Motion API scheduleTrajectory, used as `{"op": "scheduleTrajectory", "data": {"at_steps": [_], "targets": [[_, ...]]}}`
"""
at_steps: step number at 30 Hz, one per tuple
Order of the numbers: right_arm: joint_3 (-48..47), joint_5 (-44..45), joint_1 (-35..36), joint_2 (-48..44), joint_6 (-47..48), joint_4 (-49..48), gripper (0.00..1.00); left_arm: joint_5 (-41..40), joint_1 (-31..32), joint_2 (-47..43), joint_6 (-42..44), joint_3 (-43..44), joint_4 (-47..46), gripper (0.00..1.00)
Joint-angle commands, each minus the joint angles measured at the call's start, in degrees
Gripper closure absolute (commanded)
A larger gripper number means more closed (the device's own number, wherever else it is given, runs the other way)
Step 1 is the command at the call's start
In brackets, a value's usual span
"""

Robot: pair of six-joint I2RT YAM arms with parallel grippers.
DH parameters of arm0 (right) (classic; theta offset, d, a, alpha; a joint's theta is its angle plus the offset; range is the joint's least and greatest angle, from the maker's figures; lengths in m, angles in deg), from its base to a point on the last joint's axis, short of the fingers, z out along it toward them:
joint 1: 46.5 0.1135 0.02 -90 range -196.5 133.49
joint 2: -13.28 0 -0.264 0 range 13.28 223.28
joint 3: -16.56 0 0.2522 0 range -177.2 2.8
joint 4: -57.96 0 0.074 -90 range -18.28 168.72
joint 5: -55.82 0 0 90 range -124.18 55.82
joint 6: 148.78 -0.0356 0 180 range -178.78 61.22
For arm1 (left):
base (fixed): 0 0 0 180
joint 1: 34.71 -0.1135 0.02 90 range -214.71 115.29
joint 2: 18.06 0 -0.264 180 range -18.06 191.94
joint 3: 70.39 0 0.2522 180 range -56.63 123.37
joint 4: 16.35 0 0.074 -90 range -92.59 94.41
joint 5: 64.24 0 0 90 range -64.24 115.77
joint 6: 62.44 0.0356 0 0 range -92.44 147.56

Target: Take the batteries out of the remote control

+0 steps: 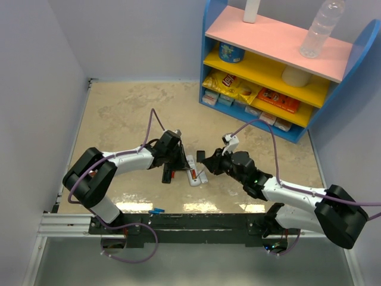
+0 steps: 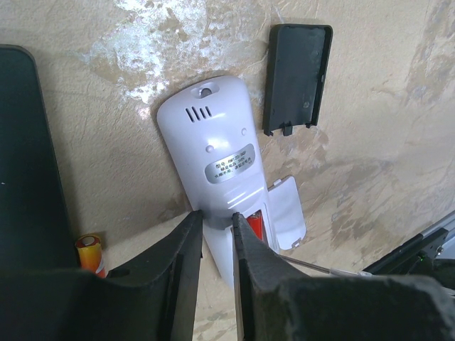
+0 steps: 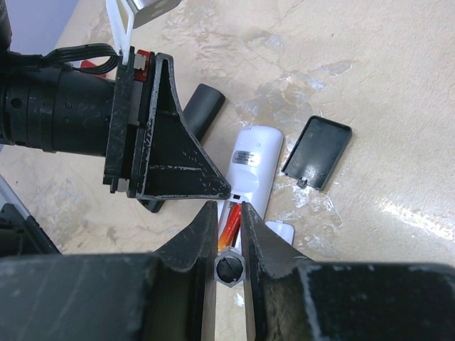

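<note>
A white remote control [image 2: 213, 142] lies face down with its battery bay open, also in the top view [image 1: 193, 170]. An orange-red battery [image 2: 254, 226] still sits in the bay [image 3: 229, 224]. My left gripper [image 2: 215, 217] is shut on the remote's side wall at the bay. My right gripper [image 3: 229, 209] is shut on a thin hex-handled tool [image 3: 229, 268], whose metal shaft [image 2: 313, 266] points into the bay. A loose orange battery [image 2: 90, 252] lies beside a black remote [image 2: 25, 163]. A blue battery [image 1: 156, 211] rests at the table's near edge.
A black cover plate [image 2: 298, 78] lies past the white remote, and a white cover plate [image 2: 288, 213] lies against its side. The blue and yellow shelf [image 1: 268, 65] with snacks and a bottle stands at the back right. Walls close in the table on the left and back.
</note>
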Motion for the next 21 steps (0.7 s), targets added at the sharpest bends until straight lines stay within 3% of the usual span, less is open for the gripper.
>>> {"op": "scheduleTrajectory", "data": {"at_steps": [1, 13, 21], "targets": [[-0.04, 3.26, 0.04, 0.49, 0.11, -0.08, 1.0, 0.17, 0.51, 0.94, 0.11, -1.53, 0.62, 0.73], [-4.08, 4.31, -0.31, -1.89, 2.74, 5.89, 1.0, 0.17, 0.59, 1.29, 0.2, -0.47, 1.24, 0.73], [-4.69, 4.23, -0.4, 0.4, 3.01, 4.66, 1.0, 0.08, 0.59, 1.38, 0.2, -0.65, 1.24, 0.73]]}}
